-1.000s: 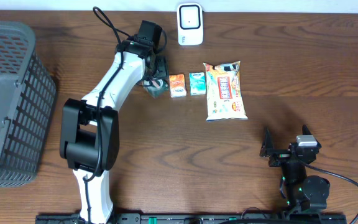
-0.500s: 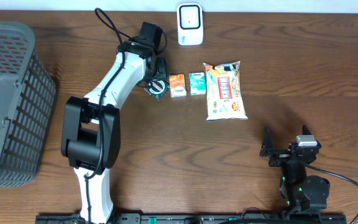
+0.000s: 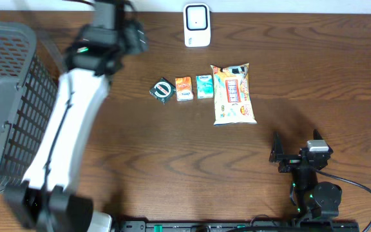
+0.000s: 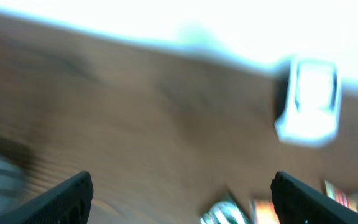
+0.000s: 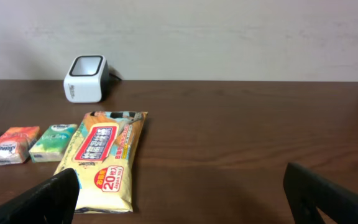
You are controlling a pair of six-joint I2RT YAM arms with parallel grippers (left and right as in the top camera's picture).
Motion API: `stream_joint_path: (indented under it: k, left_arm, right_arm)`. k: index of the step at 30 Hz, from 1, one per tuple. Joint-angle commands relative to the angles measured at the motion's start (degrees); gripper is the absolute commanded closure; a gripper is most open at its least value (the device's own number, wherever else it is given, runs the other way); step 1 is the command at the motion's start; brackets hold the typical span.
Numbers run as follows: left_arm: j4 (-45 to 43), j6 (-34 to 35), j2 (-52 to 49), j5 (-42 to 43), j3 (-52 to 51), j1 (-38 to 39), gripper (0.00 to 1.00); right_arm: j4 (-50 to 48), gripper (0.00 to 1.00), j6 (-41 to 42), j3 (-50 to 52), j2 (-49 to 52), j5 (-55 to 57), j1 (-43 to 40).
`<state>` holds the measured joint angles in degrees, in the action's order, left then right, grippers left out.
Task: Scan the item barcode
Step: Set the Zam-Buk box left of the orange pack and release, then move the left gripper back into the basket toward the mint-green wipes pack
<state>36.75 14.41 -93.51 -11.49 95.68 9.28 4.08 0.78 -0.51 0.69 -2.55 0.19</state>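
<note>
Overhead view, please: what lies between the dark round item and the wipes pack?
Between the round item and the wipes lie an orange pack and a green pack, clearest overhead.

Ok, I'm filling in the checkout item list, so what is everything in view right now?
barcode scanner: 1, white, far edge of the table, centre
dark packet: 1, dark green with a round white mark, left end of the row in front of the scanner
orange pack: 1, orange, second in the row
teal pack: 1, teal, third in the row
wipes pack: 1, yellow, right end of the row
basket: 1, grey mesh, left edge of the table; a teal scrap inside, too little shows to identify
table: 1, dark brown wood
left gripper: 1, black, open and empty, far left between basket and scanner, blurred
right gripper: 1, black, open and empty, near edge at right, facing the row
</note>
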Motion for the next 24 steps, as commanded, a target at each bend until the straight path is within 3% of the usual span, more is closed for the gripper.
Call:
stream_joint_path:
  k: [1, 7, 8, 10, 18, 24]
  left_arm:
    - [-1.7, -1.3, 5.5, -8.7, 1.0, -5.4, 0.09]
    - [-5.2, -1.2, 11.1, -8.7, 1.0, -19.9, 0.08]
    - [-5.2, -0.9, 11.2, -8.8, 1.0, -22.7, 0.01]
    - [-4.0, 1.0, 10.9, -8.8, 0.9, -28.3, 0.02]
    - [8.3, 3.9, 4.3, -9.2, 0.8, -46.6, 0.02]
    - [16.2, 12.7, -3.1, -14.4, -0.5, -54.2, 0.02]
  right_arm:
    - [0.2, 0.01, -0.6, 0.2, -0.3, 0.5, 0.2]
    - [0.2, 0.01, -0.6, 0.2, -0.3, 0.5, 0.2]
    - [0.2, 0.01, -0.6, 0.2, -0.3, 0.5, 0.2]
    - [0.2, 0.01, -0.6, 0.2, -0.3, 0.5, 0.2]
    - [0.2, 0.01, -0.6, 0.2, -0.3, 0.5, 0.2]
    - [0.2, 0.01, -0.6, 0.2, -0.3, 0.5, 0.2]
